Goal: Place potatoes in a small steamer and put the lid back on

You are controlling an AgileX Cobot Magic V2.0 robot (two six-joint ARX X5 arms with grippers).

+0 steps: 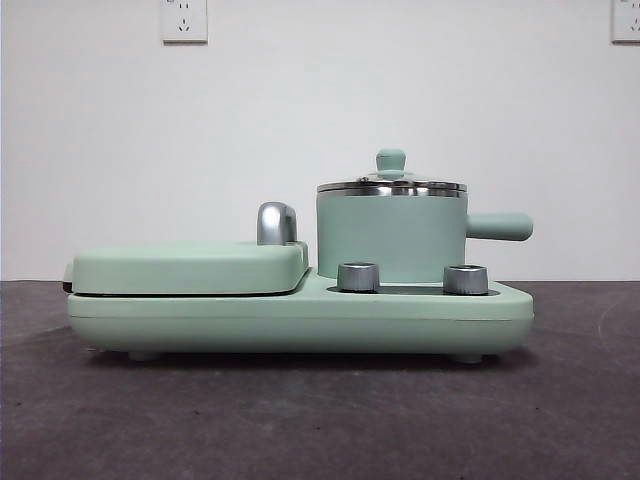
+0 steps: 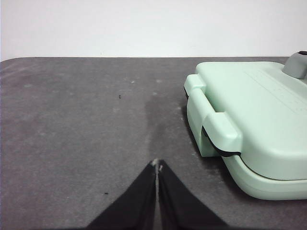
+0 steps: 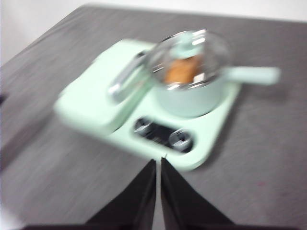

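I saw the potato [image 3: 181, 70] inside the small steamer [image 1: 390, 235], the lid [image 1: 391, 184] seated on its rim. Both the left end effector [image 2: 157, 165] and right end effector [image 3: 158, 161] were closed, empty, well clear. I judged nothing remained except keeping them away.

The small steamer [image 1: 390, 240] is mint green with a steel rim; its lid [image 1: 391, 183] is clear glass with a mint-green knob. The potato [image 3: 182, 70] inside shows orange-brown. The griddle cover [image 1: 190, 266] is mint green, the 2 dials [image 1: 358, 276] silver, the tabletop [image 1: 300, 420] dark grey.
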